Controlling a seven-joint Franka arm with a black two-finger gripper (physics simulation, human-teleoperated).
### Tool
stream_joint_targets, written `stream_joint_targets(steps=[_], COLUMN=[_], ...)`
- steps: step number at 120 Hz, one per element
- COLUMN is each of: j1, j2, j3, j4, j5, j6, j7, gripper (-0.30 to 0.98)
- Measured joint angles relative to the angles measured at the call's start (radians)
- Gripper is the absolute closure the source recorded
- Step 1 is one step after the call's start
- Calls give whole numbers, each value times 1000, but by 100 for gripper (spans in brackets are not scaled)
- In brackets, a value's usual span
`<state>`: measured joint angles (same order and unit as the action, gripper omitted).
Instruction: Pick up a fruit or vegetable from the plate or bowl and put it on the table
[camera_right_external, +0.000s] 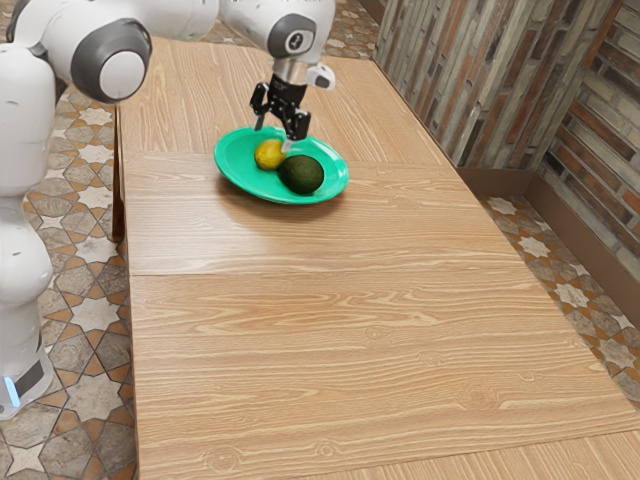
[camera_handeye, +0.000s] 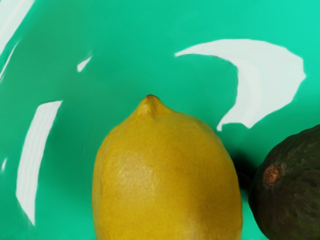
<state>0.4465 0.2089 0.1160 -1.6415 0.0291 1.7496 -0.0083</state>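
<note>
The black two-finger gripper (camera_right_external: 274, 136) hangs over the oval, glossy green plate (camera_right_external: 232, 166) with its fingers apart and nothing between them clamped, and the plump yellow lemon (camera_handeye: 167, 175) lies on that plate just below it. The lemon's long axis appears to run crosswise to the line between the fingers, so closing should pinch its flanks, though one finger must slip down on the plate between it and the dark green, rough-skinned avocado (camera_right_external: 301, 174) close beside.

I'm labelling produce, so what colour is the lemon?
Yellow; the lemon shows best in the wrist view.
</note>
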Motion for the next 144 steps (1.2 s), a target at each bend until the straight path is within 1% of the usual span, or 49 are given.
stream_joint_targets(steps=[94, 102, 119, 134, 144], j1=[9, 16, 20, 20, 20], j2=[75, 79, 80, 80, 72], j3=[2, 2, 2, 2, 2], j4=[-3, -3, -2, 1, 2], j5=[-25, -31, -37, -42, -44], j6=[52, 52, 53, 53, 52], j7=[36, 38, 41, 42, 39], gripper=[1, 4, 25, 34, 37])
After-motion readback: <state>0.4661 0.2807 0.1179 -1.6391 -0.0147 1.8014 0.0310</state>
